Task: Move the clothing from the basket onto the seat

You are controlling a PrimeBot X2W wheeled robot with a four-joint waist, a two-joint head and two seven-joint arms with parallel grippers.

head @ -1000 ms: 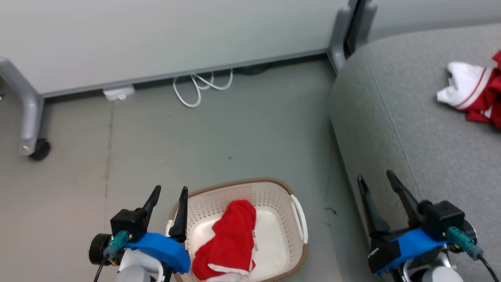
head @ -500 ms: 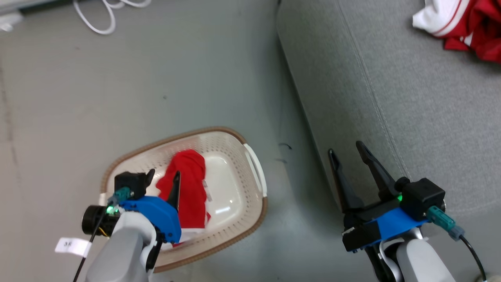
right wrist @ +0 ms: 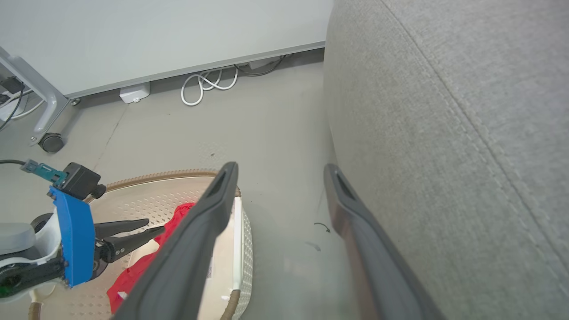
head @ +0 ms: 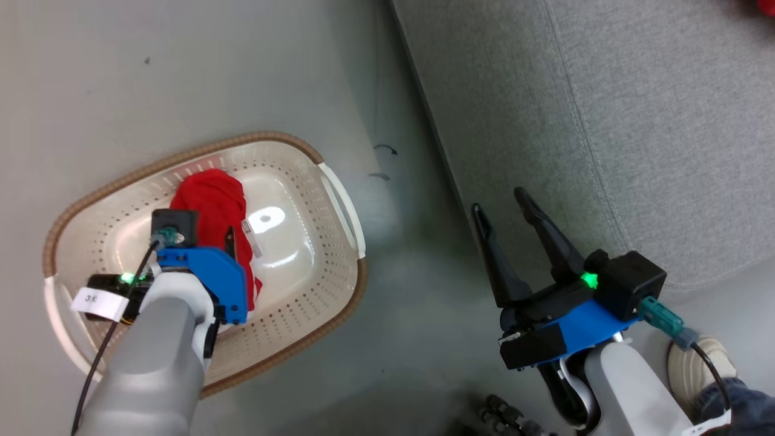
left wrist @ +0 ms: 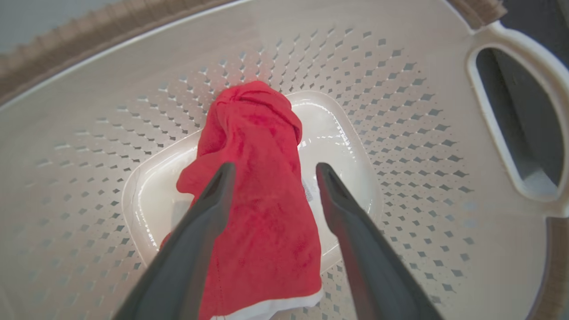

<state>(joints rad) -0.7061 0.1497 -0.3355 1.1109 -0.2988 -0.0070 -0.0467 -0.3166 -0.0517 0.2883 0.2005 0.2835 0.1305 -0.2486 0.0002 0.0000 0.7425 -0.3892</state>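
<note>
- A soft bright red fabric garment with a white hem (left wrist: 262, 133) lies bunched lengthwise on the bottom of the cream-white perforated plastic laundry basket with a brown woven-look rim (head: 181, 156).
- The basket stands on the grey floor (head: 242, 72), just left of the large light grey upholstered sofa seat (head: 605, 121). That likely keeps the carry to the right short.
- The left claw (left wrist: 274, 169) is released, its fingers spread and pointing down into the basket.
- The garment lies directly beneath the gap between them. Whether the tips touch the cloth I cannot tell.
- This straddling pose looks meant for pinching the garment across its narrow width.
- The right claw (head: 497, 201) is also released and empty. It hangs by the sofa's left edge, well apart from the garment, probably parked clear of the reach.
</note>
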